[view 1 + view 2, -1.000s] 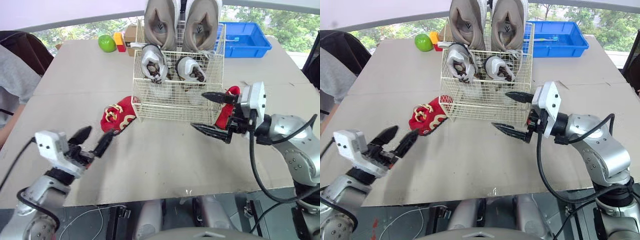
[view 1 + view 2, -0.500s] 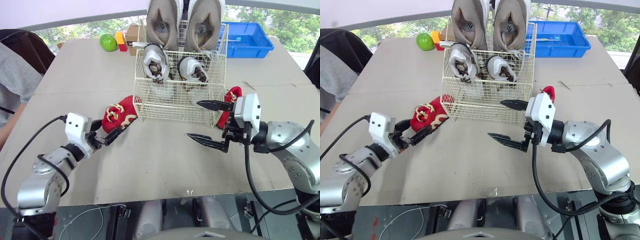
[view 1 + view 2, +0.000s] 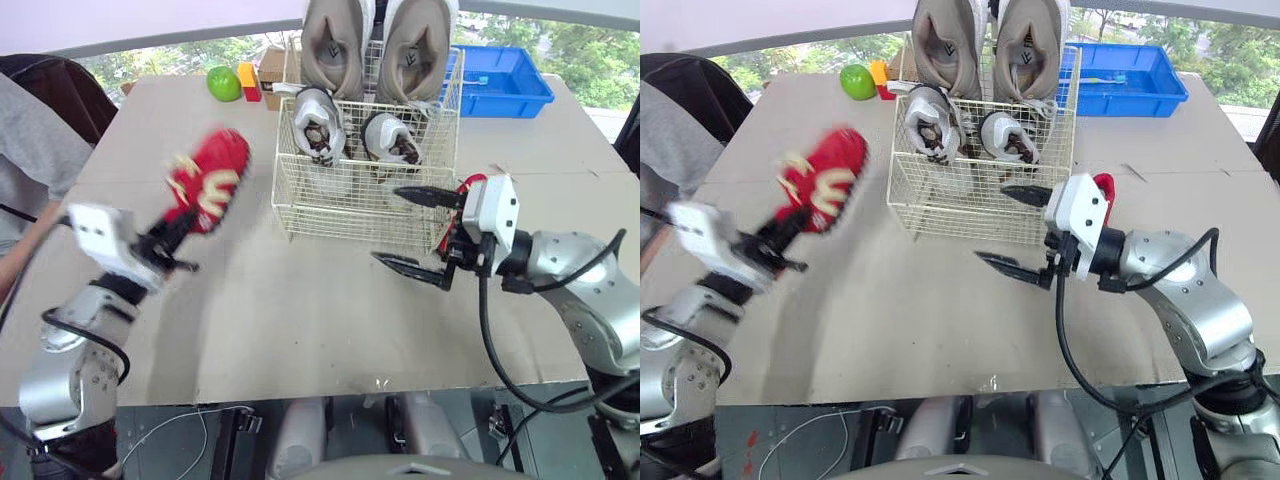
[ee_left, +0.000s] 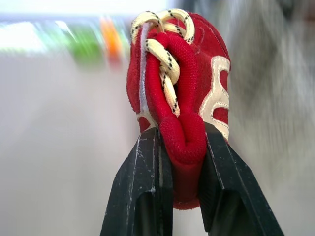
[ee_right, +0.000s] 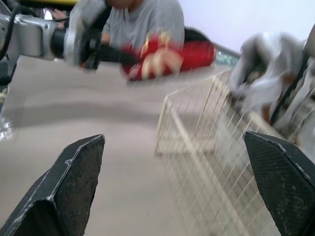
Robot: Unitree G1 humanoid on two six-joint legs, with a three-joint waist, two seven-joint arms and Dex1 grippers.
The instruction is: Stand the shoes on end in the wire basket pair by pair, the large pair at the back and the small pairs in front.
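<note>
My left gripper (image 4: 182, 142) is shut on the heel end of a small red shoe (image 3: 207, 178) with cream laces and holds it in the air, left of the wire basket (image 3: 345, 195). A large beige pair (image 3: 378, 42) stands on end at the basket's back. In front of it, inside the basket, stands a small grey pair (image 3: 350, 135). My right gripper (image 3: 390, 227) is open in front of the basket's right corner, holding nothing. A second red shoe (image 3: 472, 184) peeks out behind that gripper, by the basket's right side.
A blue bin (image 3: 505, 80) sits at the back right. A green ball (image 3: 224, 83), a yellow and red block (image 3: 247, 80) and a small cardboard box (image 3: 270, 65) lie at the back left. A person in grey (image 3: 30, 140) is at the table's left edge.
My left gripper reached the red shoe beside the basket, shut on it and lifted it up and to the left. The right gripper stayed open and barely shifted.
</note>
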